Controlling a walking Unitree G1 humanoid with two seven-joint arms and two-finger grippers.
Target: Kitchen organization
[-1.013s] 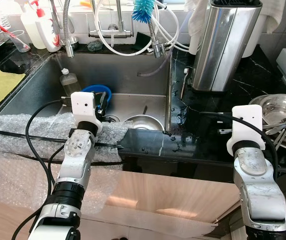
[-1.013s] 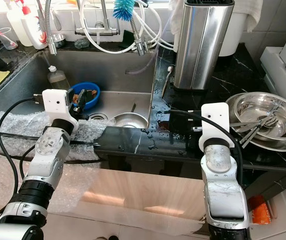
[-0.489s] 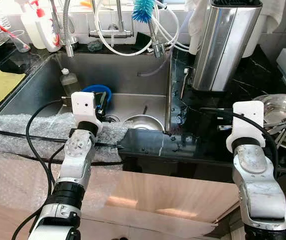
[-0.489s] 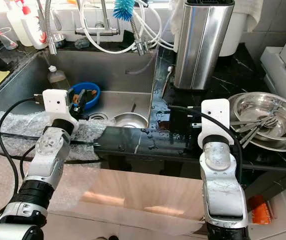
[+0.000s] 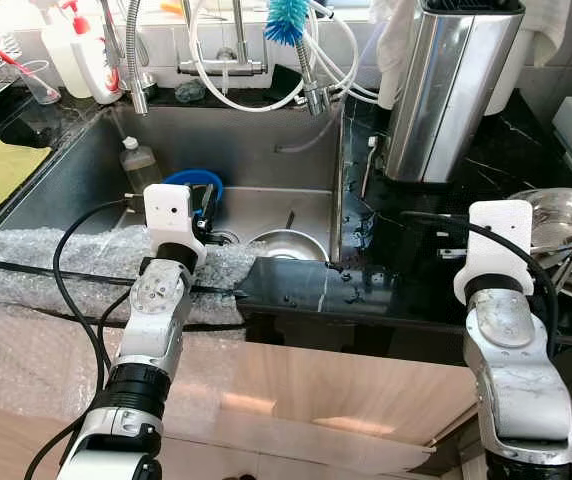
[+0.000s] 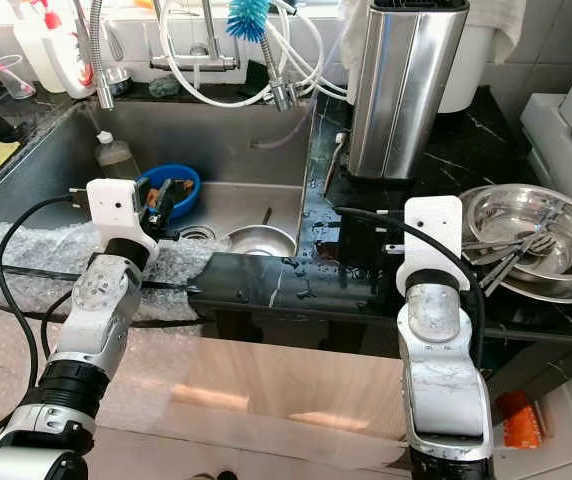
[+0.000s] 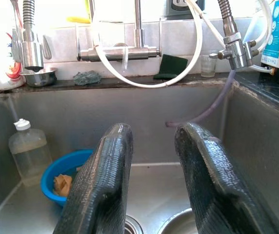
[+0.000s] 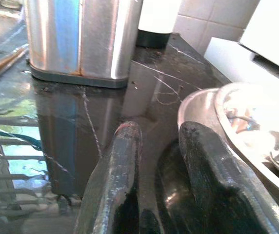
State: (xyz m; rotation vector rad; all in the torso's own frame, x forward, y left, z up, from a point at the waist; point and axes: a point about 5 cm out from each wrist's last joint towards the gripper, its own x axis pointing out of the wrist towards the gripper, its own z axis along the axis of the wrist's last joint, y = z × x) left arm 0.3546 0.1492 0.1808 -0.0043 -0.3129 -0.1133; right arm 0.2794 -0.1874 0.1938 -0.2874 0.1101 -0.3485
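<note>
Bubble wrap (image 5: 26,265) is draped over the sink's front-left edge. Beside it the left end effector (image 7: 151,190) is held above the sink (image 5: 266,150), fingers spread and empty, over a blue bowl (image 7: 56,178) and a steel bowl (image 5: 286,245). Near the counter's (image 5: 406,270) right edge the right end effector (image 8: 159,195), likewise parted and empty, is aimed just beside a steel basin (image 6: 536,225) of utensils. A reach is judged in hand; which item is meant cannot be told

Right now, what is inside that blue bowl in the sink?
The blue bowl sits on the sink floor beside a plastic bottle. It holds brownish scraps. The left gripper's fingers cover its near side.
</note>
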